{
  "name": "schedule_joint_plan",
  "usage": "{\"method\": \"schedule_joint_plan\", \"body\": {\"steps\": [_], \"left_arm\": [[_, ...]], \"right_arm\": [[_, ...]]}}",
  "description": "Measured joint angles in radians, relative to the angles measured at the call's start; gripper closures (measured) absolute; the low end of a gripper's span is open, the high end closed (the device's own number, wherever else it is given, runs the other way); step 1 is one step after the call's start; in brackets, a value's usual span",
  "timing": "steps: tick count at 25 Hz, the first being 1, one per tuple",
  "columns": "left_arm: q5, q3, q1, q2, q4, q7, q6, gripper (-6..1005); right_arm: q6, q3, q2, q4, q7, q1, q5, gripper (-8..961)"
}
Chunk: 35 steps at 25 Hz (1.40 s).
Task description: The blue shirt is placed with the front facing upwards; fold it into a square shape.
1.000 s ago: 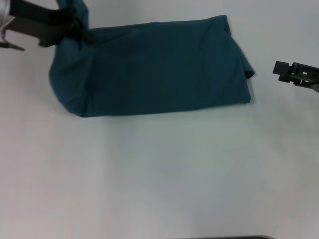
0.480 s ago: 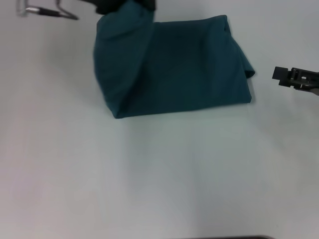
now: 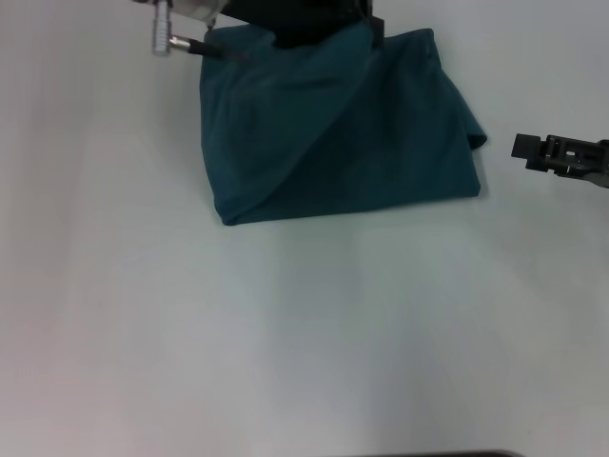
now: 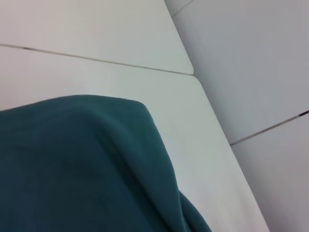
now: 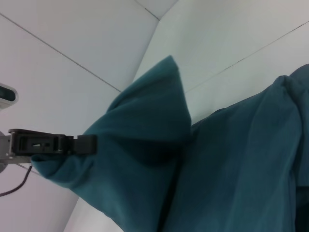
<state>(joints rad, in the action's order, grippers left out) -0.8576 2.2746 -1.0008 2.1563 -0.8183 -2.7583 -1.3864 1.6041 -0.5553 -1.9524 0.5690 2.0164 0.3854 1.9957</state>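
Observation:
The blue shirt [image 3: 381,143] lies plain side up at the far middle of the white table [image 3: 285,333], folded into a band. My left gripper [image 3: 373,29] is at the top edge of the head view, shut on the shirt's left end, which it holds lifted and drawn over the shirt's middle. The right wrist view shows it [image 5: 89,144] pinching the raised fold of the shirt [image 5: 145,159]. The left wrist view shows the shirt's cloth [image 4: 72,164] and bare table. My right gripper [image 3: 525,149] hovers just right of the shirt, apart from it. No lettering shows.
A silver connector and a cable [image 3: 164,38] hang from the left arm above the shirt's far left corner. The table's far edge and a seam [image 4: 96,60] show in the left wrist view. Bare table stretches in front of the shirt.
My left gripper has moved to the right with the shirt's left end, laying it over the middle. The shirt's left edge now sits farther right. The right gripper has edged slightly left.

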Motion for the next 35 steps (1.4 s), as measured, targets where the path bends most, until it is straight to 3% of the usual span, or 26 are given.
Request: {"method": "schedule_joint_plan", "body": {"steps": [11,24,31,35], "left_arm": [[-0.055,-0.087,-0.055,0.004,0.079,0.006,0.107,983],[-0.153,-0.091,-0.074,0.001,0.128,0.068,0.12,983],[-0.26,-0.073,-0.055,0.001,0.13,0.131,0.139,659],[-0.331,-0.066,0.009,-0.018,0.09,0.165,0.098,515]], "right_arm": [[-0.001,0.0,-0.002,0.0,0.001,0.006,0.001,54],[-0.001,0.0,-0.002,0.0,0.002,0.007,0.003,54],[-0.001,0.0,-0.003,0.0,0.002,0.007,0.003,54],[-0.001,0.0,-0.001,0.0,0.003,0.007,0.003,54]]}}
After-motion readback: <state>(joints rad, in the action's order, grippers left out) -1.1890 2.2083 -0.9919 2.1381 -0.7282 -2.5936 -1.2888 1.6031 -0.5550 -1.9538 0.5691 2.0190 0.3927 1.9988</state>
